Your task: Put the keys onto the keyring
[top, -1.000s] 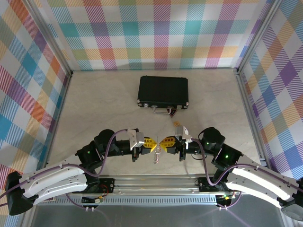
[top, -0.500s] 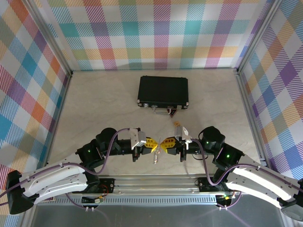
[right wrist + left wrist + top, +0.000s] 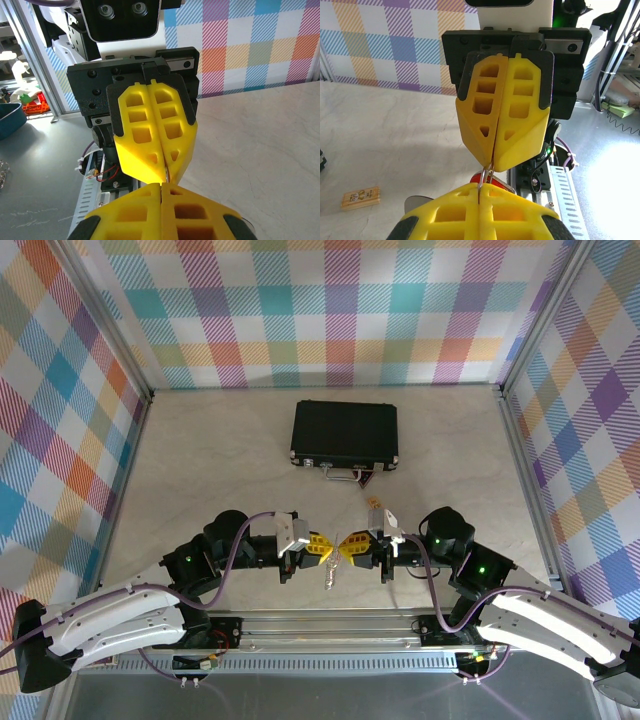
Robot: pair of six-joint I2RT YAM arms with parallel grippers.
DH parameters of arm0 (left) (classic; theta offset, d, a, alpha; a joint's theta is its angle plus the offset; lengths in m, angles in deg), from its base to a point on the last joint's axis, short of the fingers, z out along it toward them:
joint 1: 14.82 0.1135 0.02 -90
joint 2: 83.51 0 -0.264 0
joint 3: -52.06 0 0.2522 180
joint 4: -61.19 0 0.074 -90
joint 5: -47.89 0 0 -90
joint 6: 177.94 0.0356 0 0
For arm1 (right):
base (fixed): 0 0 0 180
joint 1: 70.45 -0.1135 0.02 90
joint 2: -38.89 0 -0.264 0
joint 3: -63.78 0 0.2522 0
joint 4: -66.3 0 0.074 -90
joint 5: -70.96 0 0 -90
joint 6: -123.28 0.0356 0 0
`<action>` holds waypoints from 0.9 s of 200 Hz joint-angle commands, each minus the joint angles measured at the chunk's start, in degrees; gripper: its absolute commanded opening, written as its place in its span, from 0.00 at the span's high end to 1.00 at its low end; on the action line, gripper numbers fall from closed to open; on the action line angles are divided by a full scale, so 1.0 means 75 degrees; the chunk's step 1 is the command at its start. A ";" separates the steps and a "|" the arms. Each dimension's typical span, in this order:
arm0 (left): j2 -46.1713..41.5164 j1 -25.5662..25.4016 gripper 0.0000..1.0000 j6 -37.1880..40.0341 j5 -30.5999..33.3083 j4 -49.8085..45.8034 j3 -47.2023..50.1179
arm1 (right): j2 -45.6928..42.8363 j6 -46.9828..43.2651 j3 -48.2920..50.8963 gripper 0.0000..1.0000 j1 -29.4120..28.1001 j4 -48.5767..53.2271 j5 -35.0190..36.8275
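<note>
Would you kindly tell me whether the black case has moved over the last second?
No. The black case lies in the same spot as before, just as near the foot of the checked back wall.

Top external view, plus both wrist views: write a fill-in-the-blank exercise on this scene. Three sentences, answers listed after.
1. The left tool and the right tool meet tip to tip, and the jaws of both stand ___.
2. The blocky plastic fingers of both tools are ___ in colour.
3. The flat rectangular hard case lying beyond the tools is ___ in colour.

Missing words: shut; yellow; black.
</note>
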 commanded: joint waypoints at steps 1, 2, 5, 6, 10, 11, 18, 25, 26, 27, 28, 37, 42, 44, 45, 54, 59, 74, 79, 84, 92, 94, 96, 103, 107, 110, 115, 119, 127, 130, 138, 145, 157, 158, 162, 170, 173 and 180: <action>0.0065 -0.0034 1.00 0.0063 0.0087 0.0145 -0.0272 | -0.0040 -0.0081 -0.0188 1.00 -0.0046 -0.0304 -0.0478; 0.0065 -0.0037 1.00 0.0062 0.0086 0.0147 -0.0270 | -0.0041 -0.0081 -0.0188 1.00 -0.0047 -0.0306 -0.0478; 0.0067 -0.0040 1.00 0.0055 0.0078 0.0147 -0.0269 | -0.0041 -0.0093 -0.0188 1.00 -0.0048 -0.0308 -0.0478; 0.0060 -0.0040 1.00 0.0052 0.0076 0.0148 -0.0275 | -0.0041 -0.0099 -0.0188 1.00 -0.0047 -0.0309 -0.0478; 0.0047 -0.0040 1.00 0.0049 0.0084 0.0144 -0.0280 | -0.0037 -0.0084 -0.0190 1.00 -0.0047 -0.0306 -0.0478; 0.0050 -0.0040 1.00 0.0049 0.0084 0.0141 -0.0281 | -0.0040 -0.0088 -0.0189 1.00 -0.0047 -0.0307 -0.0478; 0.0049 -0.0043 1.00 0.0049 0.0080 0.0142 -0.0281 | -0.0049 -0.0103 -0.0191 1.00 -0.0047 -0.0309 -0.0478; 0.0042 -0.0040 1.00 0.0049 0.0095 0.0138 -0.0281 | -0.0065 -0.0093 -0.0176 1.00 -0.0047 -0.0307 -0.0478; 0.0036 -0.0040 1.00 0.0049 0.0102 0.0138 -0.0281 | -0.0066 -0.0087 -0.0182 1.00 -0.0041 -0.0308 -0.0478; 0.0033 -0.0040 1.00 0.0049 0.0105 0.0137 -0.0281 | -0.0066 -0.0090 -0.0179 1.00 -0.0038 -0.0308 -0.0478; 0.0038 -0.0040 1.00 0.0049 0.0107 0.0143 -0.0281 | -0.0066 -0.0086 -0.0172 1.00 -0.0042 -0.0309 -0.0478; 0.0042 -0.0041 1.00 0.0049 0.0106 0.0126 -0.0281 | -0.0077 -0.0074 -0.0171 1.00 -0.0048 -0.0309 -0.0490; 0.0042 -0.0040 1.00 0.0039 0.0108 0.0117 -0.0281 | -0.0077 -0.0075 -0.0163 1.00 -0.0043 -0.0309 -0.0500; 0.0042 -0.0040 1.00 0.0037 0.0111 0.0115 -0.0281 | -0.0069 -0.0071 -0.0164 1.00 -0.0046 -0.0309 -0.0501; 0.0042 -0.0040 1.00 0.0037 0.0110 0.0114 -0.0281 | -0.0073 -0.0070 -0.0164 1.00 -0.0046 -0.0303 -0.0502; 0.0042 -0.0040 1.00 0.0037 0.0112 0.0126 -0.0279 | -0.0083 -0.0069 -0.0153 1.00 -0.0041 -0.0284 -0.0513; 0.0036 -0.0040 1.00 0.0028 0.0115 0.0137 -0.0269 | -0.0086 -0.0061 -0.0157 1.00 -0.0043 -0.0282 -0.0525; 0.0023 -0.0040 1.00 -0.0004 0.0098 0.0182 -0.0258 | -0.0106 -0.0081 -0.0142 1.00 -0.0047 -0.0252 -0.0537; 0.0019 -0.0040 1.00 -0.0019 0.0092 0.0204 -0.0251 | -0.0112 -0.0083 -0.0147 1.00 -0.0043 -0.0237 -0.0537; 0.0006 -0.0040 1.00 -0.0033 0.0086 0.0219 -0.0244 | -0.0124 -0.0095 -0.0142 1.00 -0.0041 -0.0220 -0.0531; 0.0001 -0.0042 1.00 -0.0054 0.0079 0.0231 -0.0242 | -0.0121 -0.0104 -0.0145 1.00 -0.0039 -0.0215 -0.0548; 0.0002 -0.0041 1.00 -0.0053 0.0075 0.0240 -0.0245 | -0.0123 -0.0099 -0.0145 1.00 -0.0045 -0.0198 -0.0548; 0.0000 -0.0040 1.00 -0.0065 0.0068 0.0242 -0.0245 | -0.0124 -0.0096 -0.0149 1.00 -0.0046 -0.0200 -0.0549; -0.0005 -0.0040 1.00 -0.0077 0.0054 0.0253 -0.0246 | -0.0123 -0.0104 -0.0151 1.00 -0.0038 -0.0184 -0.0570; -0.0005 -0.0040 1.00 -0.0087 0.0061 0.0260 -0.0241 | -0.0121 -0.0108 -0.0154 1.00 -0.0046 -0.0172 -0.0581; -0.0014 -0.0040 1.00 -0.0089 0.0062 0.0266 -0.0245 | -0.0124 -0.0105 -0.0153 1.00 -0.0047 -0.0172 -0.0578; -0.0017 -0.0040 1.00 -0.0098 0.0051 0.0266 -0.0246 | -0.0124 -0.0121 -0.0162 1.00 -0.0047 -0.0162 -0.0586; -0.0017 -0.0040 1.00 -0.0103 0.0047 0.0266 -0.0241 | -0.0124 -0.0117 -0.0156 1.00 -0.0047 -0.0157 -0.0588; -0.0022 -0.0040 1.00 -0.0114 0.0048 0.0278 -0.0234 | -0.0124 -0.0131 -0.0154 1.00 -0.0045 -0.0132 -0.0603; -0.0017 -0.0040 1.00 -0.0115 0.0039 0.0281 -0.0234 | -0.0124 -0.0139 -0.0153 1.00 -0.0044 -0.0124 -0.0615; -0.0029 -0.0040 1.00 -0.0121 0.0032 0.0294 -0.0233 | -0.0123 -0.0151 -0.0158 1.00 -0.0047 -0.0121 -0.0618; -0.0028 -0.0041 1.00 -0.0139 0.0027 0.0301 -0.0228 | -0.0145 -0.0152 -0.0153 1.00 -0.0046 -0.0112 -0.0625; -0.0028 -0.0040 1.00 -0.0155 0.0024 0.0319 -0.0222 | -0.0180 -0.0164 -0.0143 1.00 -0.0044 -0.0115 -0.0630; -0.0028 -0.0040 1.00 -0.0153 0.0025 0.0322 -0.0222 | -0.0175 -0.0170 -0.0142 1.00 -0.0045 -0.0118 -0.0630; -0.0018 -0.0040 1.00 -0.0156 0.0021 0.0325 -0.0223 | -0.0190 -0.0178 -0.0150 1.00 -0.0045 -0.0121 -0.0639; -0.0022 -0.0040 1.00 -0.0173 0.0016 0.0347 -0.0225 | -0.0200 -0.0175 -0.0149 1.00 -0.0041 -0.0110 -0.0642; -0.0009 -0.0040 1.00 -0.0174 0.0013 0.0358 -0.0217 | -0.0203 -0.0185 -0.0143 1.00 -0.0046 -0.0098 -0.0639; -0.0005 -0.0040 1.00 -0.0174 0.0002 0.0371 -0.0230 | -0.0197 -0.0205 -0.0149 1.00 -0.0045 -0.0070 -0.0645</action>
